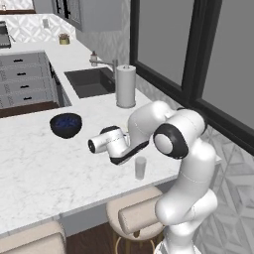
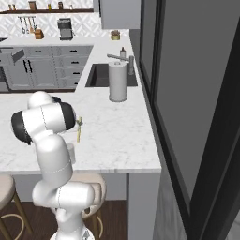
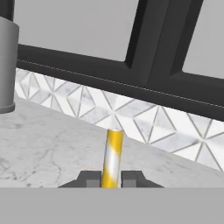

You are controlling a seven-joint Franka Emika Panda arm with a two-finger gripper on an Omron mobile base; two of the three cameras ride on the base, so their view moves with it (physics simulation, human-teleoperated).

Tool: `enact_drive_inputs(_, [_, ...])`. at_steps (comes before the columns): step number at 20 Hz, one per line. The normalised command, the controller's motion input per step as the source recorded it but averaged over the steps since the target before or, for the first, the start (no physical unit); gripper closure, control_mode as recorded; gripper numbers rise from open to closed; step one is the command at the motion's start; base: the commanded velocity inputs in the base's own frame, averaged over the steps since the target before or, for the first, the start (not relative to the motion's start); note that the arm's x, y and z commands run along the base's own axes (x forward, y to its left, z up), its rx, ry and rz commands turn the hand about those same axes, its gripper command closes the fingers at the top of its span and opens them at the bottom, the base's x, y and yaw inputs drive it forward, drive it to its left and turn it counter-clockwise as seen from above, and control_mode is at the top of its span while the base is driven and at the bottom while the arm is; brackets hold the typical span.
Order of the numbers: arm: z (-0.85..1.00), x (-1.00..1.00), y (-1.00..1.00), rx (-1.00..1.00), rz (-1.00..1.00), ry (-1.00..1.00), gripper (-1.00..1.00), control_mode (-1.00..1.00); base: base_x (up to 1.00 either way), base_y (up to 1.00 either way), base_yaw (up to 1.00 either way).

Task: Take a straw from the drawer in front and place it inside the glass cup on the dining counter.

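Bowl: dark blue bowl [image 1: 66, 124], left of centre in the left base view, on the dining counter [image 1: 44, 168].
Gripper: gripper [image 3: 110, 178] at the hand view's bottom centre, fingers pinching the straw [image 3: 112, 158].
Straw: yellow and striped, upright between the fingertips; also a thin stick just right of the arm in the right base view [image 2: 78, 130].
Glass cup: glass cup [image 1: 140, 167] near the counter's front edge, centre frame, probably just beside the forearm.
Paper-towel roll: paper-towel roll [image 1: 125, 86], upper middle, beside the sink [image 1: 89, 82].

On the worktop [image 1: 44, 173] we find the glass cup [image 1: 140, 167] near the front edge, the bowl [image 1: 66, 124] behind it to the left, and the paper-towel roll [image 1: 125, 86] farther back (beside the sink [image 1: 89, 82]).
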Motion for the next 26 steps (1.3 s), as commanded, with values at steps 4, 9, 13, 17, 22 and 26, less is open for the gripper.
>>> enact_drive_inputs(4, [-0.02,-0.06,-0.1,0.0,-0.03,0.0,1.0,-1.0,0.0,0.0,0.0])
enact_drive_inputs(9, [0.0,-0.02,-0.12,0.0,-0.02,0.0,1.0,-1.0,0.0,0.0,0.0])
enact_drive_inputs(13, [0.34,-0.15,-0.1,0.0,0.0,0.0,1.0,-1.0,0.0,0.0,0.0])
enact_drive_inputs(17, [0.32,-0.31,-0.01,0.0,0.0,0.0,1.0,-1.0,0.0,0.0,0.0])
enact_drive_inputs(22, [0.0,-0.21,0.0,0.0,0.0,0.02,1.0,-1.0,0.0,0.0,0.0])
enact_drive_inputs(26, [-0.04,-0.06,0.0,0.0,0.0,0.03,1.0,-1.0,0.0,0.0,0.0])
